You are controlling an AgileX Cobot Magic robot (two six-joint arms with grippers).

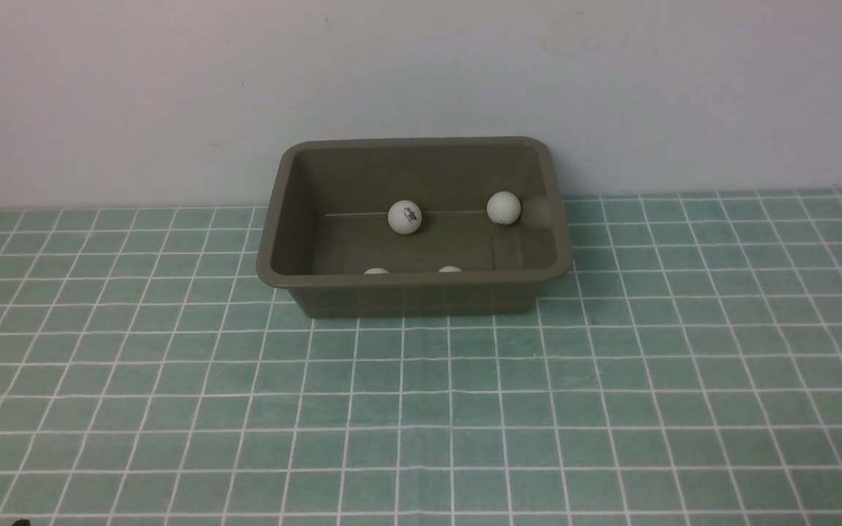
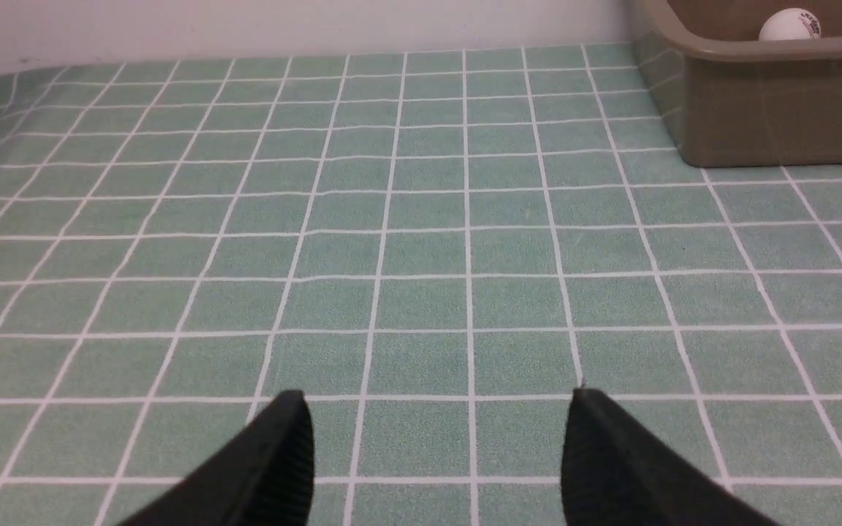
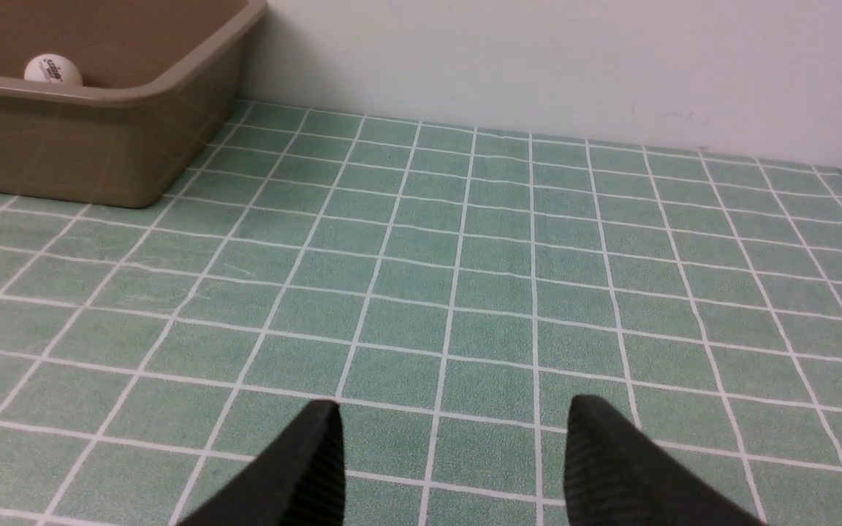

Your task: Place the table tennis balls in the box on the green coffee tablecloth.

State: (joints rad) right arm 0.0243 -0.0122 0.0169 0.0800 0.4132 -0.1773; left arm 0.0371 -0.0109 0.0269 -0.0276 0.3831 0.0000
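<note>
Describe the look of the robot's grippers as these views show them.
Only fingertips show. The left gripper has two matte black, tapered fingers with fine ribbing on the inner pads. The right gripper looks the same. No cables, markings or arm links are visible.

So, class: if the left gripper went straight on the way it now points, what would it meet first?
Probably nothing soon: the open left gripper points along bare teal-green grid-printed tablecloth toward the pale wall. The olive-brown plastic tub sits off to one side of that line, though depth is hard to judge.

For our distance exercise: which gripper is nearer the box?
Right, narrowly. Right gripper sits off the box's front-right corner; left gripper off its front-left, both clear of it.
</note>
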